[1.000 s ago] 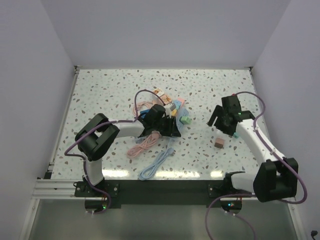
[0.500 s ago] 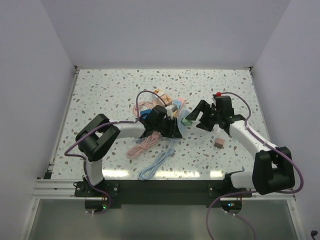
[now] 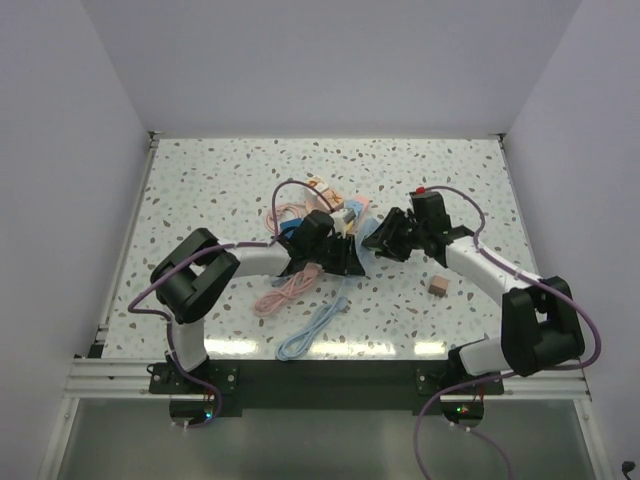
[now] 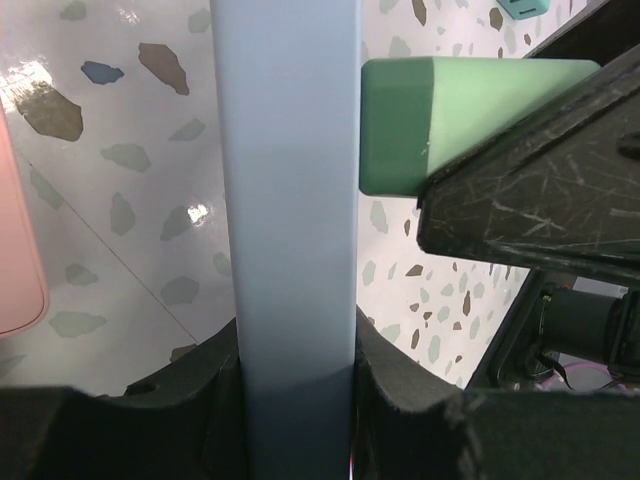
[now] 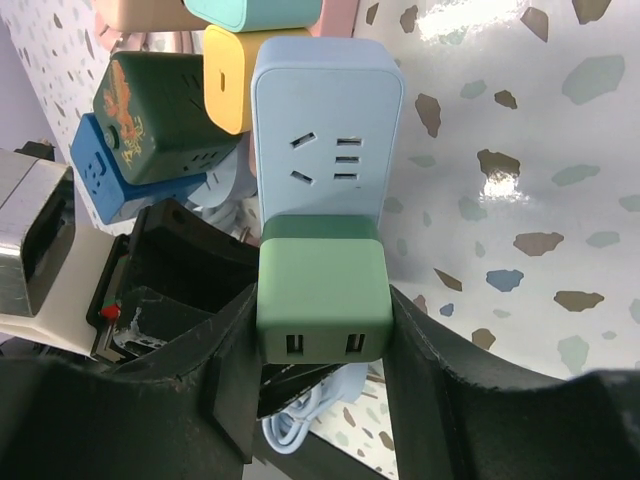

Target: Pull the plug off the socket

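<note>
The plug (image 5: 323, 300) is a green cube with two USB ports, seated in the near end of the light blue socket (image 5: 325, 130). My right gripper (image 5: 323, 322) is shut on the plug, one black finger (image 5: 225, 350) against each side of it. The left gripper (image 4: 297, 390) is shut on the socket (image 4: 290, 200), clamping its narrow body edge-on. In the left wrist view the plug (image 4: 450, 120) sticks out to the socket's right, under a right finger (image 4: 540, 190). From above, both grippers (image 3: 345, 255) (image 3: 385, 240) meet at mid-table.
Other adapters crowd the socket's far end: yellow (image 5: 228, 80), dark green (image 5: 160, 110), blue (image 5: 110, 170), teal (image 5: 265, 12). A pink cable (image 3: 285, 290) and a light blue cable (image 3: 315, 328) lie near the left arm. A brown block (image 3: 438, 286) sits by the right arm.
The right arm swung left from the table's right side to the cluster and closed its fingers on the green plug. The left arm and the socket stayed put.
</note>
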Action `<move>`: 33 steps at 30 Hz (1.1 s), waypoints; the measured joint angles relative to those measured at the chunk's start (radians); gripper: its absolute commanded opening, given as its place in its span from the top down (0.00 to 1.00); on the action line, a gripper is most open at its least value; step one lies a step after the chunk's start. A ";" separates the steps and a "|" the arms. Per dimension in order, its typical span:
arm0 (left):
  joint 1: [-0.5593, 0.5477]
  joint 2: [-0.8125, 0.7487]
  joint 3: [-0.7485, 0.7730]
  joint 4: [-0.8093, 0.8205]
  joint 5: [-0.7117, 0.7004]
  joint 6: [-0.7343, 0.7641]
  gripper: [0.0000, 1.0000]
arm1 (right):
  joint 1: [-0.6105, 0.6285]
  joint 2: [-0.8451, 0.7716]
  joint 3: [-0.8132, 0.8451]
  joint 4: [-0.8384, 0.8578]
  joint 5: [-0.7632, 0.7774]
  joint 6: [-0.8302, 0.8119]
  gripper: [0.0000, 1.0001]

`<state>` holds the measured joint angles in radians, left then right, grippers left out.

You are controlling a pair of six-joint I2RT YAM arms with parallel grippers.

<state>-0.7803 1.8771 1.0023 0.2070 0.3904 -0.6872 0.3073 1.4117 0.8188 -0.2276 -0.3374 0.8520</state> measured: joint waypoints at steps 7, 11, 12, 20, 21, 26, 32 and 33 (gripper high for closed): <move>-0.001 -0.004 0.005 0.024 0.003 0.002 0.40 | 0.000 -0.019 -0.005 0.002 0.002 0.003 1.00; -0.002 -0.004 0.037 0.032 0.003 0.003 0.47 | -0.003 -0.044 -0.036 0.015 -0.014 0.026 1.00; -0.001 -0.003 0.044 0.031 0.002 0.003 0.53 | -0.006 -0.053 -0.043 0.018 -0.018 0.033 1.00; 0.006 0.017 0.061 0.024 -0.001 0.018 1.00 | -0.018 -0.085 -0.056 0.014 -0.017 0.059 1.00; 0.005 0.017 0.061 0.024 -0.002 0.018 1.00 | -0.018 -0.085 -0.056 0.010 -0.017 0.059 1.00; 0.005 0.018 0.061 0.018 0.000 0.017 1.00 | -0.021 -0.115 -0.056 -0.035 -0.011 0.050 1.00; -0.024 0.000 0.072 0.066 0.034 0.017 1.00 | -0.069 -0.330 -0.069 -0.192 0.003 0.018 1.00; -0.021 0.000 0.072 0.056 0.006 0.016 1.00 | -0.079 -0.380 -0.071 -0.224 -0.002 0.015 1.00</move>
<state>-0.8017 1.8774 1.0744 0.2630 0.3962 -0.6708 0.2283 1.0317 0.7483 -0.4515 -0.3397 0.8669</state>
